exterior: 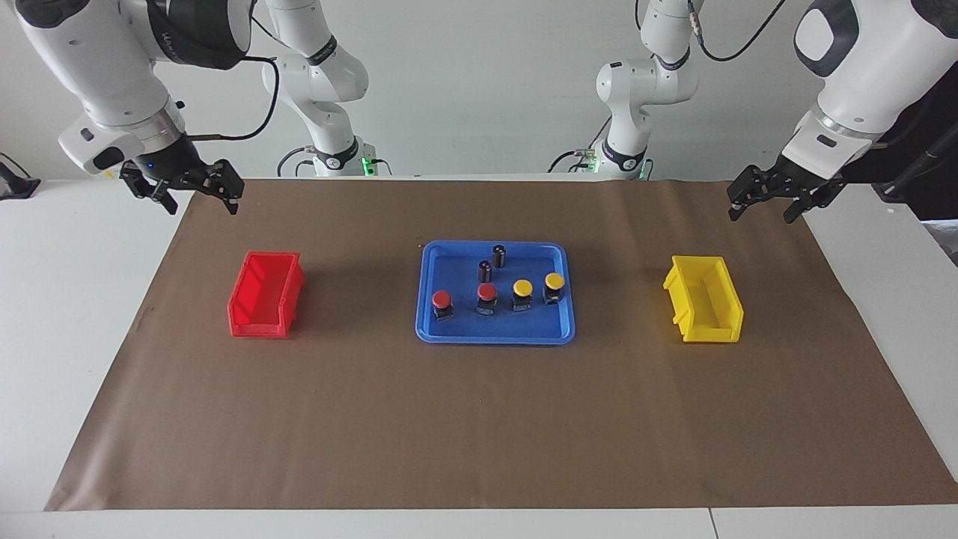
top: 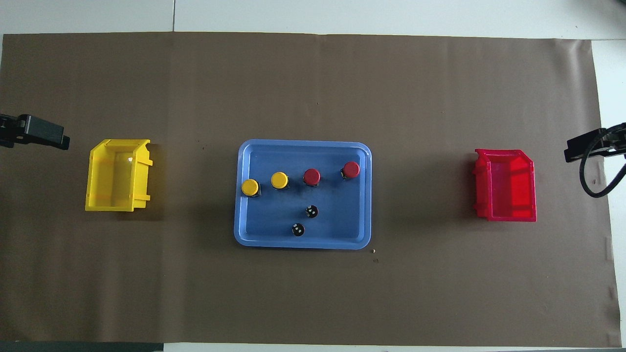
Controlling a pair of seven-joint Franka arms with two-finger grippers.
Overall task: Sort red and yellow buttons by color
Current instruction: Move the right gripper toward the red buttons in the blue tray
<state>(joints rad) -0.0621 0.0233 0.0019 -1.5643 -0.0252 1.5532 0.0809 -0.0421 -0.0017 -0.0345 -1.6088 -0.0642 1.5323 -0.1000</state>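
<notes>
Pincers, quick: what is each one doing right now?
Left pincer: open, holding nothing, raised at its own end of the table near the yellow bin.
Right pincer: open, holding nothing, near the red bin.

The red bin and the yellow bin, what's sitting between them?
Between the red bin and the yellow bin sits a blue tray holding the buttons; bare brown paper lies either side of it. The overhead view shows this best.

Blue tray (top: 303,243) at mid-table on brown paper (top: 313,303). In it, a row: two yellow buttons (top: 250,187) (top: 279,180), then two red buttons (top: 311,176) (top: 351,169); two dark cylinders (top: 311,211) (top: 298,229) nearer the robots. Yellow bin (top: 117,174) toward the left arm's end, red bin (top: 506,186) toward the right arm's. Left gripper (top: 46,137) and right gripper (top: 584,149) at the edges.
</notes>
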